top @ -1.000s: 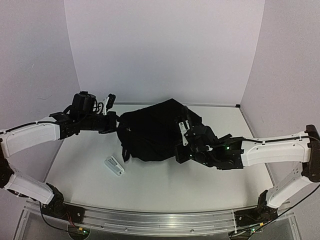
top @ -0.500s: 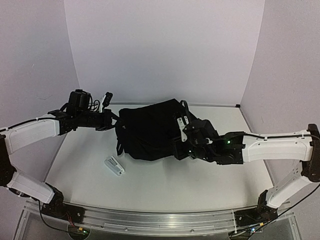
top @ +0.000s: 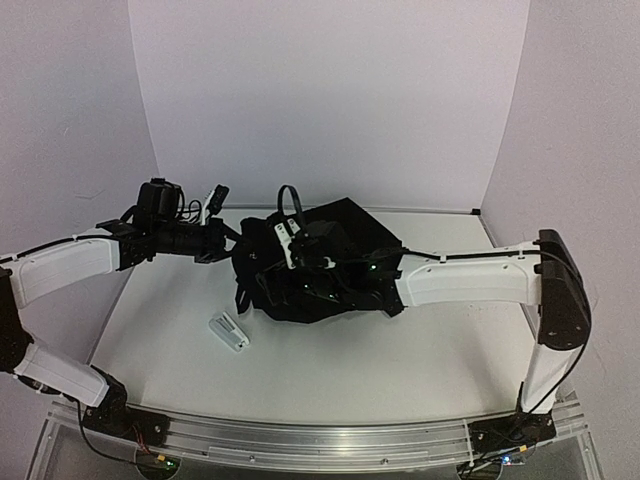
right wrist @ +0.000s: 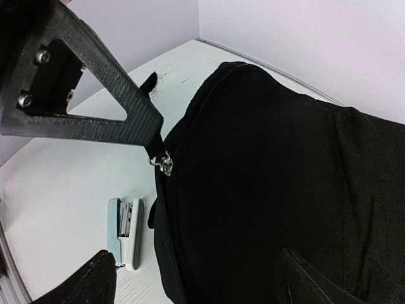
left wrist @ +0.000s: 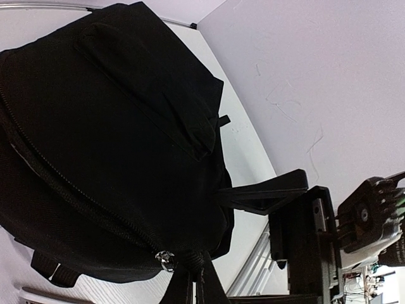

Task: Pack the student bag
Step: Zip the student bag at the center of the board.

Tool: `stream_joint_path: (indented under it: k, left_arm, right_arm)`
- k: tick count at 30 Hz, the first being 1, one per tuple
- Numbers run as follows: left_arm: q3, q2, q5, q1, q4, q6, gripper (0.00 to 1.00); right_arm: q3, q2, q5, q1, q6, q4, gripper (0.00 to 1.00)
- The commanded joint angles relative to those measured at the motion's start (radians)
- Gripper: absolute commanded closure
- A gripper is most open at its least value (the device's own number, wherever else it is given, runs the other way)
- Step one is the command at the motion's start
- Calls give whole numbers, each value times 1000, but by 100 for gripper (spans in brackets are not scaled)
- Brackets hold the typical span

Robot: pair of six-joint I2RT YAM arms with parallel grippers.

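Observation:
The student bag [top: 335, 255] is a large black backpack lying at the middle of the table. It fills the left wrist view [left wrist: 107, 139] and the right wrist view [right wrist: 272, 183]. My left gripper [top: 230, 245] is shut on a black loop at the bag's left end [left wrist: 193, 269], beside a silver zip pull [left wrist: 166, 259]. My right gripper [top: 285, 280] hangs over the bag's left half with its jaws wide open [right wrist: 202, 285] and nothing between them. Its fingertips [right wrist: 88, 282] frame the bag's edge. The same zip pull [right wrist: 163, 163] shows there, under the left gripper's finger [right wrist: 95, 101].
A small white stapler [top: 228, 331] lies on the table in front of the bag's left end, also seen in the right wrist view [right wrist: 125, 231]. White walls stand close on three sides. The aluminium rail [top: 300, 440] runs along the near edge.
My right arm has swung left across the bag, from its right end to its left half, and its jaws have opened. The left gripper keeps its hold and has barely moved.

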State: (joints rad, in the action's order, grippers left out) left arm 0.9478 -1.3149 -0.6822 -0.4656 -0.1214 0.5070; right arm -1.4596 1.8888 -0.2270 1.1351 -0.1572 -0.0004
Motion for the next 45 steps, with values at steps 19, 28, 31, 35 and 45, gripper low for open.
stream_joint_path:
  k: [19, 28, 31, 35, 45]
  left_arm:
    - [78, -2, 98, 6, 100, 19, 100]
    - [101, -47, 65, 18, 205, 59, 100]
    - [88, -46, 49, 19, 238, 71, 100]
    - [59, -37, 56, 26, 249, 81, 100]
    - [-11, -35, 52, 87, 289, 105, 100]
  right_arm:
    - [71, -74, -27, 17, 49, 32, 100]
    - [284, -261, -33, 28, -60, 2, 100]
    - [335, -304, -63, 28, -95, 2, 100]
    - [393, -362, -101, 28, -144, 2, 100]
    - [495, -463, -159, 28, -202, -43, 100]
